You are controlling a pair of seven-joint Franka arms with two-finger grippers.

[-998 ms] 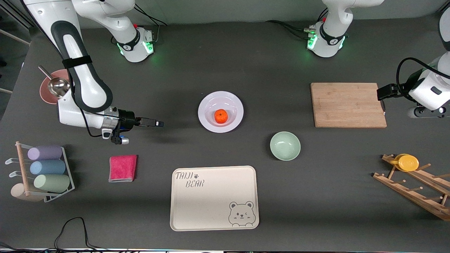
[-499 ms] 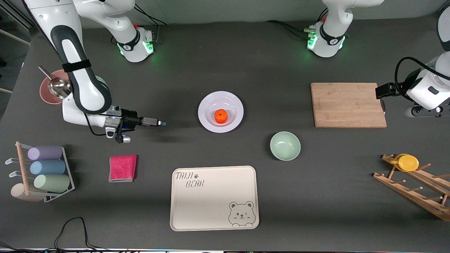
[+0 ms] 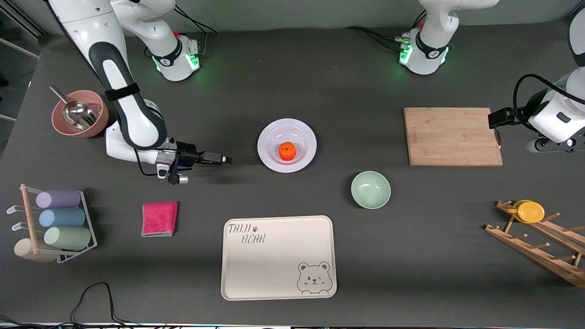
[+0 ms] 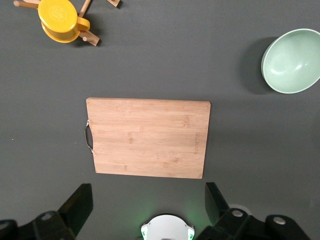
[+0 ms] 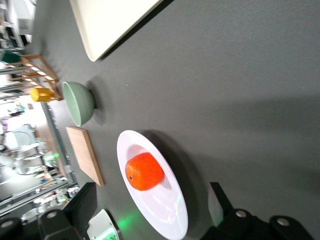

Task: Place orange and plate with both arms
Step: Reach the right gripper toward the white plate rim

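The orange (image 3: 287, 151) sits in the well of the plate (image 3: 268, 135) at the middle of the worktop (image 3: 338, 82), while the right hand (image 3: 218, 159), fingers spread and holding nothing, reaches down at a slant toward the plate's rim from the right arm's end of the worktop, near it but not touching. The left hand (image 4: 145, 200), also spread wide and empty, waits high over the wooden cutting board (image 3: 452, 136) toward the left arm's end. The risk lies in the approach: a shallow, glossy rim offers little for two fingers to bite, and a hand arriving too low would likely shove the plate across the dark surface rather than pinch it. Any jolt or tilt could set the round fruit rolling off the plate, and a one-sided lift would tip it that way. The pale green bowl (image 3: 370, 189) stands near the plate, closer to the front camera, and a sliding plate might knock it. The bear tray (image 3: 278, 257) lies nearer the front camera again, well clear of the hand's line.
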